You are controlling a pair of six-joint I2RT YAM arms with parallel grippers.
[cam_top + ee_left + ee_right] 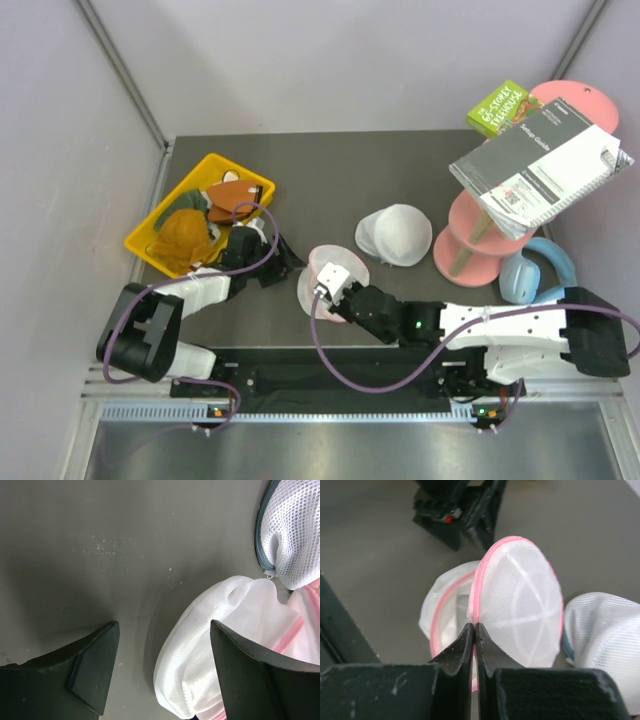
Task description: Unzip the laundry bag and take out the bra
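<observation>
At the far left of the grey counter (420, 160) sits a yellow plastic bin (255, 187). In it lies the bra (180, 232), a small soft piece of orange-yellow fabric, beside flatter reddish-brown pieces (232, 192) and a dark green cloth (203, 206). It is well apart from the pouch.

Just right of the bin, the left arm's fingers (287, 262) are spread wide with mostly bare counter between them. One finger is at the edge of the white mesh, and I cannot tell whether it touches.

Next comes the laundry bag (520, 610), a round dome-shaped pouch of white see-through mesh with a pink rim and pink ribs. It gapes open like a clamshell, one half standing upright and the other lying lower behind it.

The right arm's fingers (470, 640) are pressed together on the pink rim of the upright half.

Just beside the pouch to the right lies a plain white mesh dome (395, 235) with a dark rim. Farther right stands a pink tiered stand (470, 255) that carries a spiral-bound booklet (540, 165) and a green book (497, 108). A pair of light blue headphones (535, 270) lies at its foot.
</observation>
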